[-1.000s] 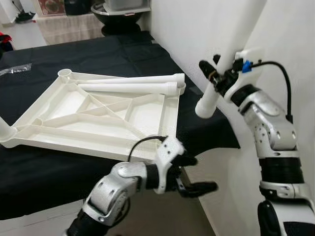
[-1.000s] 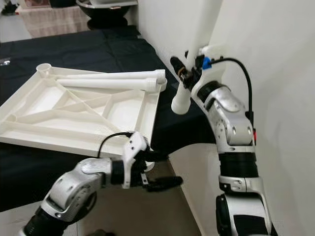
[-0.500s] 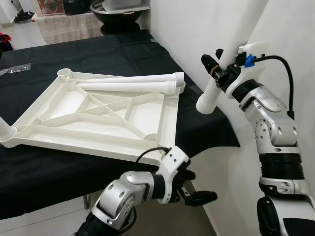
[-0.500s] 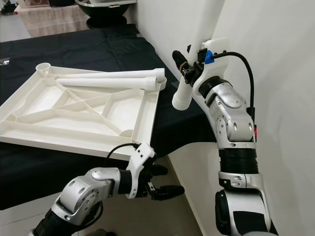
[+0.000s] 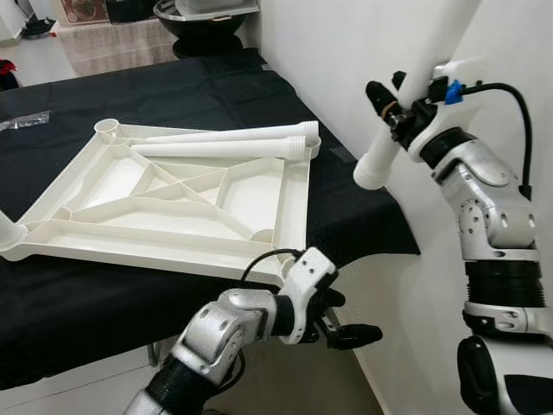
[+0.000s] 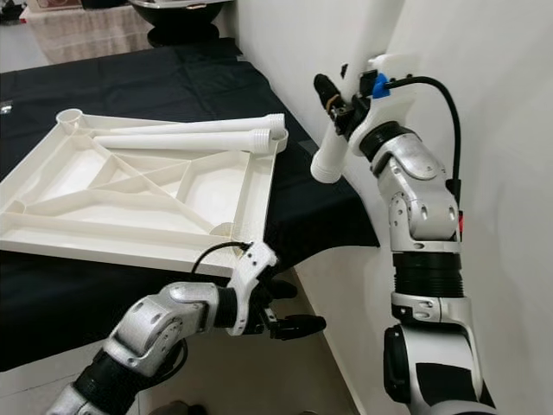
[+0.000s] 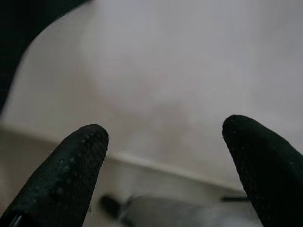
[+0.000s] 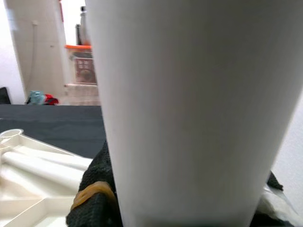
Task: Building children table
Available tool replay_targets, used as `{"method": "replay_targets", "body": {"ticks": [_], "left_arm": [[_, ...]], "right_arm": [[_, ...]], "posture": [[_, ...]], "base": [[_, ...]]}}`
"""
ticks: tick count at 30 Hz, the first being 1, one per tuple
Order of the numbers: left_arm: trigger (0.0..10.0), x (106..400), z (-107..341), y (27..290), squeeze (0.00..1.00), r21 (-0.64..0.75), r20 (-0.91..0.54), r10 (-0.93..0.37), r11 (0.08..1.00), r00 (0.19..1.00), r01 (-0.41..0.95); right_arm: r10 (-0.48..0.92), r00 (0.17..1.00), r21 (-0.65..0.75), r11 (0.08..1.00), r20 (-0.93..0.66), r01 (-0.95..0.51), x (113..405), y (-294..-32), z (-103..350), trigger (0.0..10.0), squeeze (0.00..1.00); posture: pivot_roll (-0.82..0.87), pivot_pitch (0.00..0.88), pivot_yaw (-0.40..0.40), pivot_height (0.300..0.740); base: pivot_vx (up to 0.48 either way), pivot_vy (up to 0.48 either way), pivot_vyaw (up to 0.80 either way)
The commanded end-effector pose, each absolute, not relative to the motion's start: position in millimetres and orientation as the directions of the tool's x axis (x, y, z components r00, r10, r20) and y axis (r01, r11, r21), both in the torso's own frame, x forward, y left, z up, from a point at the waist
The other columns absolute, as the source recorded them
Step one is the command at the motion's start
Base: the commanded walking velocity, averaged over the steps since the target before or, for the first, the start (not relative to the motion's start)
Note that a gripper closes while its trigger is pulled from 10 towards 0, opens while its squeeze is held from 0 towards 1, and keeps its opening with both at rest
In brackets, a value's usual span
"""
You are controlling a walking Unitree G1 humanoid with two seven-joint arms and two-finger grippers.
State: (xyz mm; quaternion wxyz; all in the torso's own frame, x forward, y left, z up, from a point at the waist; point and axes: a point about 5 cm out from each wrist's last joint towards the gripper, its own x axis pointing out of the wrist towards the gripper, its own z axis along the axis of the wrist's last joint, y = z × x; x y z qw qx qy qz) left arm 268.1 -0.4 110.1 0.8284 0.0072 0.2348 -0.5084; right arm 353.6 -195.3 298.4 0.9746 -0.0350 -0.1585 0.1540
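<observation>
The white tabletop (image 5: 130, 186) lies upside down on the black-covered table (image 5: 216, 82). Two loose white legs (image 5: 225, 143) rest along its far edge. Another leg (image 5: 9, 232) stands in the near left corner socket. My right gripper (image 5: 399, 104) is shut on a further white leg (image 5: 413, 95), held tilted in the air beyond the table's right edge, close to the wall; in the right wrist view that leg (image 8: 189, 109) is very near. Below the table's front edge, my left gripper (image 5: 350, 316) is open and holds nothing, with a black fingertip (image 7: 80, 156) showing on each side.
A white wall (image 5: 346, 52) runs close along the table's right side. A clear bag of small parts (image 5: 26, 121) lies at the far left of the cloth. Behind the table stand a dark round basin (image 5: 203, 22) and a low cloth-covered stand (image 5: 112, 39).
My right gripper has carried the leg a little up and to the right. The left gripper has stayed open under the table's front edge, shifting only slightly.
</observation>
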Motion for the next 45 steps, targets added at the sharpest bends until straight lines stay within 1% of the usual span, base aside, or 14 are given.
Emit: {"method": "replay_targets", "body": {"ticks": [1, 3, 8, 10, 12, 16, 20, 24, 28, 31, 37, 40, 44, 45], "left_arm": [[10.0, 280, 96, 19, 0.0, -0.167, -0.494, -0.729, 0.615, 0.475, 0.77], [10.0, 290, 98, 32, 0.0, -0.106, -0.519, -0.659, 0.682, 0.545, 0.724], [10.0, 295, 99, 42, 0.0, -0.059, -0.53, -0.617, 0.711, 0.582, 0.7], [10.0, 303, 109, 63, 0.0, 0.039, -0.522, -0.521, 0.776, 0.675, 0.63], [10.0, 306, 117, 75, 0.0, 0.112, -0.514, -0.452, 0.807, 0.729, 0.58], [10.0, 305, 122, 83, 0.0, 0.14, -0.52, -0.41, 0.825, 0.75, 0.548], [10.0, 303, 133, 114, 0.0, 0.269, -0.529, -0.204, 0.88, 0.824, 0.391], [10.0, 298, 138, 126, 0.0, 0.303, -0.528, -0.147, 0.888, 0.837, 0.347], [10.0, 290, 142, 116, 0.0, 0.231, -0.509, -0.204, 0.904, 0.836, 0.361], [10.0, 271, 152, 79, 0.0, 0.154, -0.435, -0.383, 0.86, 0.815, 0.487], [10.0, 244, 143, 63, 0.0, 0.182, -0.515, -0.401, 0.813, 0.758, 0.553], [10.0, 237, 143, 60, 0.0, 0.169, -0.496, -0.427, 0.806, 0.756, 0.567], [10.0, 230, 170, 60, 0.0, 0.196, -0.2, -0.501, 0.821, 0.842, 0.536], [10.0, 230, 170, 60, 0.0, 0.196, -0.2, -0.501, 0.821, 0.842, 0.536]], "right_arm": [[0.302, 0.894, -0.128, 0.953, 0.33, -0.275, 353, -199, 305, 10.0, 0.0], [0.299, 0.897, -0.134, 0.954, 0.327, -0.269, 353, -200, 305, 10.0, 0.0], [0.301, 0.897, -0.134, 0.953, 0.324, -0.271, 353, -200, 304, 10.0, 0.0], [0.299, 0.898, -0.135, 0.954, 0.323, -0.269, 353, -201, 303, 10.0, 0.0], [0.3, 0.898, -0.134, 0.953, 0.323, -0.27, 354, -200, 303, 10.0, 0.0], [0.304, 0.896, -0.135, 0.952, 0.323, -0.274, 354, -199, 302, 10.0, 0.0], [0.31, 0.895, -0.14, 0.95, 0.32, -0.279, 356, -198, 303, 10.0, 0.0], [0.311, 0.895, -0.134, 0.95, 0.32, -0.283, 357, -198, 303, 10.0, 0.0], [0.312, 0.891, -0.125, 0.95, 0.33, -0.286, 357, -197, 305, 10.0, 0.0], [0.362, 0.864, -0.11, 0.932, 0.35, -0.346, 355, -181, 308, 10.0, 0.0], [0.392, 0.847, -0.089, 0.918, 0.36, -0.387, 357, -174, 308, 10.0, 0.0], [0.411, 0.832, -0.059, 0.905, 0.374, -0.421, 359, -172, 310, 10.0, 0.0], [0.542, 0.745, -0.021, 0.814, 0.389, -0.581, 357, -162, 317, 10.0, 0.0], [0.542, 0.745, -0.021, 0.814, 0.389, -0.581, 357, -162, 317, 10.0, 0.0]], "posture": [[-0.04, 0.112, 0.0, 0.74], [-0.03, 0.106, -0.004, 0.74], [-0.03, 0.1, -0.002, 0.74], [-0.03, 0.091, -0.005, 0.74], [-0.02, 0.09, -0.008, 0.74], [-0.02, 0.089, -0.01, 0.74], [-0.02, 0.087, -0.018, 0.74], [-0.01, 0.089, -0.024, 0.74], [-0.02, 0.087, -0.026, 0.74], [-0.02, 0.086, -0.031, 0.74], [-0.02, 0.076, -0.037, 0.74], [-0.02, 0.072, -0.037, 0.74], [-0.02, 0.064, -0.043, 0.74], [-0.02, 0.064, -0.043, 0.74]], "base": [[0.0, 0.0, 0.0], [0.0, 0.0, 0.0], [0.0, 0.0, 0.0], [0.0, 0.0, 0.0], [0.0, 0.0, 0.0], [0.0, 0.0, 0.0], [0.0, 0.0, 0.0], [0.0, 0.0, 0.0], [0.0, 0.0, 0.0], [0.0, 0.0, 0.0], [0.0, 0.0, 0.0], [0.0, 0.0, 0.0], [0.0, 0.0, 0.0], [0.0, 0.0, 0.0]]}}
